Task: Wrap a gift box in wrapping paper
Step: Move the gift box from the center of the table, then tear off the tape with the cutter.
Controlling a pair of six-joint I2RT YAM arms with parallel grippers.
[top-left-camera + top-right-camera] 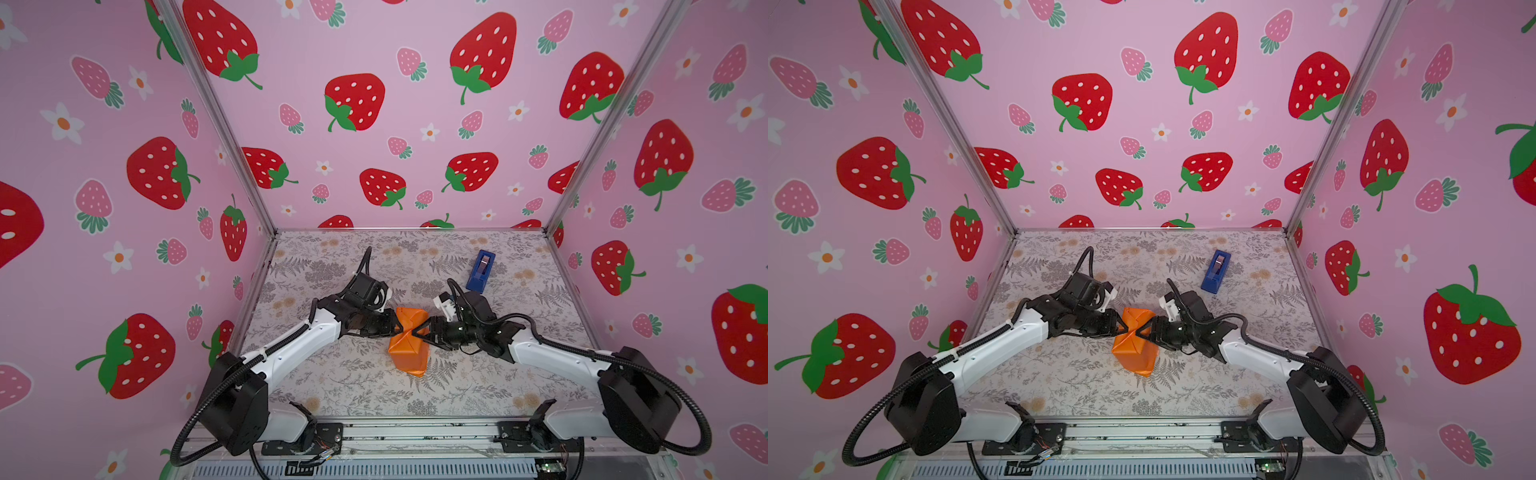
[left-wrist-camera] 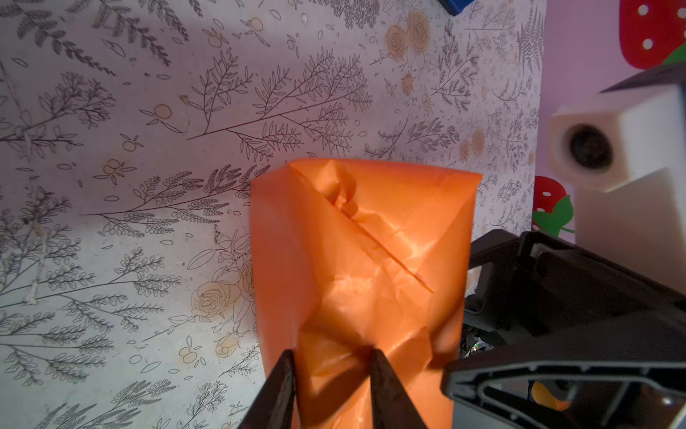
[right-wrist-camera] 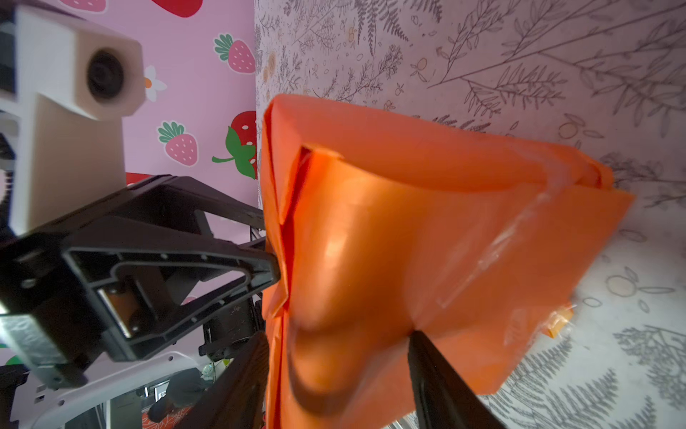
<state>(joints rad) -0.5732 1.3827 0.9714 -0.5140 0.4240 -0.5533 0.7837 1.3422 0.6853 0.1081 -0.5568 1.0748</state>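
Grey floral covering lies over the desk (image 1: 332, 386), with pink strawberry-print walls (image 1: 415, 124) on three sides. From the near edge the left arm (image 1: 291, 345) and right arm (image 1: 557, 357) reach in toward the middle. There the wrapping paper (image 1: 409, 345), glossy orange side out, is folded into a blocky parcel resting on the desk. The gift box is hidden under it. The left tool (image 2: 331, 353) is nearly closed, pinching a fold of paper at the parcel's top. The right tool (image 3: 337, 336) meets it from the opposite side, jaws fairly wide astride a bulge of paper; whether it grips I cannot tell. Farther back on the right, well apart, lies a blue tape dispenser (image 1: 481, 270).
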